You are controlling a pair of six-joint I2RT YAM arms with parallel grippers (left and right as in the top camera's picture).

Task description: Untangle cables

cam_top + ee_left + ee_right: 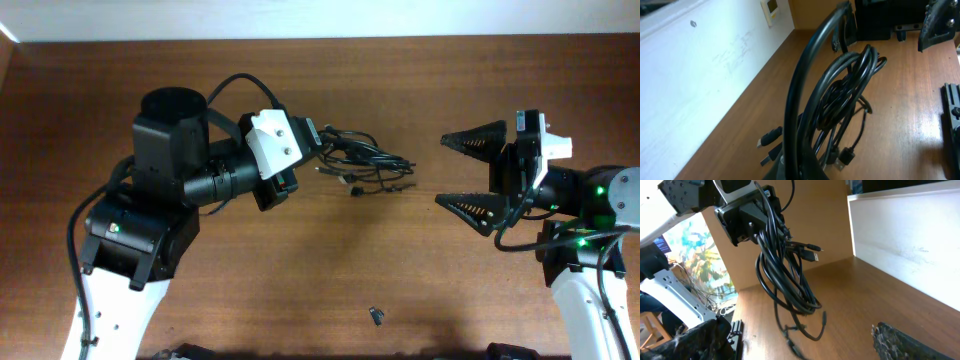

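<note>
Brown wooden table (300, 260) below a white wall (700, 75); the cables (365, 160) hang as one tangled black bunch of thin, glossy loops from the left gripper (310, 138), its jaws pressed together on them, so the bunch is held above the tabletop with loose ends trailing below. Small plugs (769, 136), one silvery, dangle at the ends. The right gripper (441, 170) is spread wide, apart from the bunch

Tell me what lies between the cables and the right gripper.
Only bare table, seen in the overhead view, separates the cables from the open right gripper.
</note>
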